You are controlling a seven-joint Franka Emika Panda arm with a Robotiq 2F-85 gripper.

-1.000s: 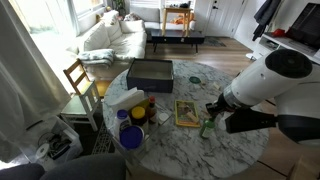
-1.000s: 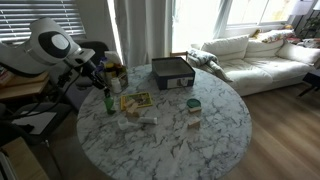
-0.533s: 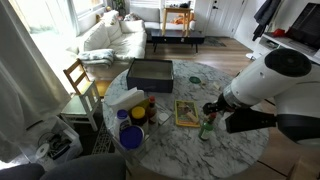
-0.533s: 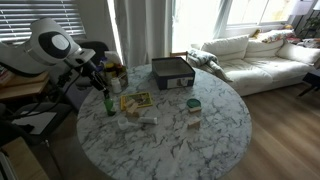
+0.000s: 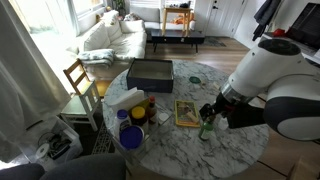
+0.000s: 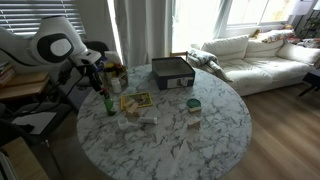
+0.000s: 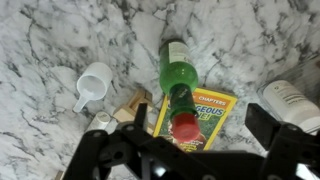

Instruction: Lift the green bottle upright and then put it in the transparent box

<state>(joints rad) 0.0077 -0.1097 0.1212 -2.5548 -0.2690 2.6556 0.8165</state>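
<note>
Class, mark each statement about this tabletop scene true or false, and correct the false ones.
1. The green bottle stands upright on the marble table. True.
2. The bottle is inside the transparent box. False: it stands on the table beside the yellow booklet.
3. The bottle's cap is red. True.
4. The claw is shut on the bottle. False: in the wrist view its jaws stand apart, clear of the bottle.

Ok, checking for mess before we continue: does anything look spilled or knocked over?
Nothing stands out. The green bottle stands upright on the marble table below the open gripper; no spill shows.
</note>
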